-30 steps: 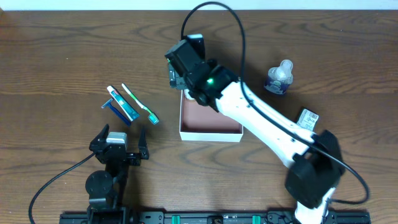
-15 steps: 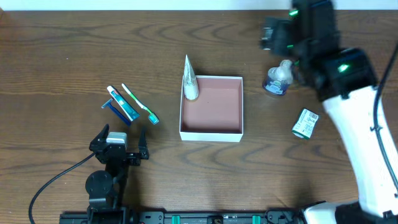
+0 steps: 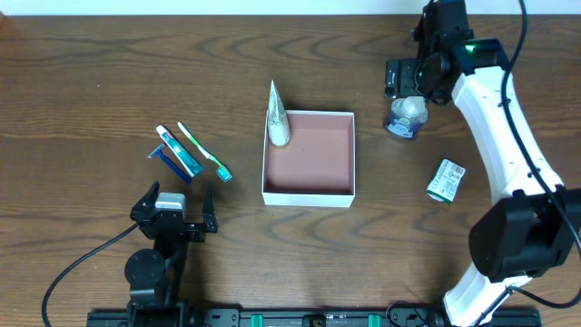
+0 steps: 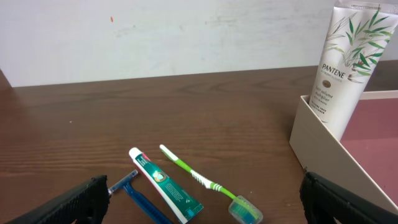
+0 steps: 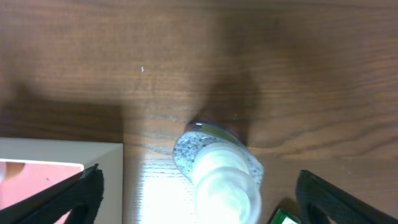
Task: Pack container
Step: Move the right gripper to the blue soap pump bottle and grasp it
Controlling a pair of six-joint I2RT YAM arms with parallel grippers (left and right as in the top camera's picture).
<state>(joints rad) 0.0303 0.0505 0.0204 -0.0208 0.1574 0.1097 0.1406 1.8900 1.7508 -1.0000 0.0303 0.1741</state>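
my right end effector (image 3: 405, 89) has swung from the container (image 3: 313, 159)'s far-left corner to just above the one small bottle (image 3: 406, 116), fingers spread wide, clear of it. the left end effector (image 3: 177, 202) sits parted near the desk (image 3: 91, 91)'s front edge. the container is mid-desk; one pantene tube (image 3: 277, 118) stands in that corner, the remaining floor bare. one toothpaste (image 3: 179, 151), one toothbrush (image 3: 204, 152) and one razor (image 3: 168, 161) lie left, one packet (image 3: 446, 180) right.

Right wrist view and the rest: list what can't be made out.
Small bottle: right wrist view, blurred, lower part cut by the bottom edge.
Green-and-white packet: overhead, print too small to read.
Shampoo tube: left wrist view, top cut by the upper edge.
Razor: left wrist view, partly cut by the bottom edge.
Container: left wrist view, mostly beyond the right edge.
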